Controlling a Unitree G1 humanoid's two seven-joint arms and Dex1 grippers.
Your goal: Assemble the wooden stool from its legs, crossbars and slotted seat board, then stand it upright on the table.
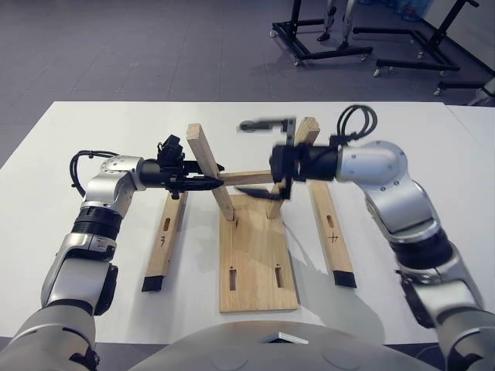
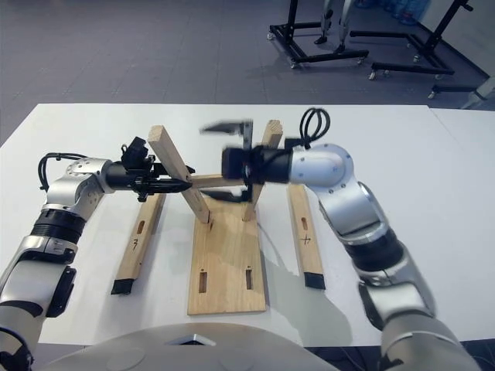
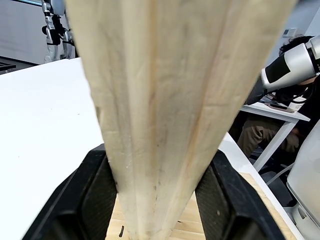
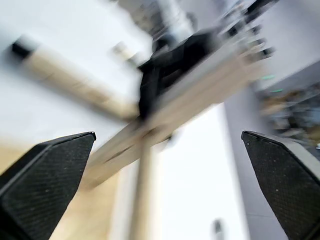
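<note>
Left gripper point(image 1: 210, 184) first: its fingers point(image 3: 85, 200) are clamped on the slanted leg point(image 1: 203, 147), roughly mid-length. The right gripper point(image 1: 242, 156) has its fingers point(image 4: 45, 175) spread wide with nothing between them, hanging just beside the crossbar point(image 1: 247, 178) and the second leg point(image 1: 308, 130). Both of those legs stand leaning at the 12 o'clock end of the seat board point(image 1: 259, 270), with the crossbar bridging them. The board lies flat mid-table. The left loose leg point(image 1: 165, 236) lies at the board's 9 o'clock and the right loose leg point(image 1: 332, 236) at its 3 o'clock.

Handling-wise, my guess is light, stiff bare wood with decent grip. The leaning legs suggest sloppy joints though, so the frame probably racks if tugged sideways. I'd hold legs mid-length across the flat faces and press straight down into the slots.

The table point(image 1: 93, 139) is plain white and looks smooth, so the board might skate. Beyond it is dark floor, with black wheeled stands point(image 1: 332, 39) around 1 o'clock
</note>
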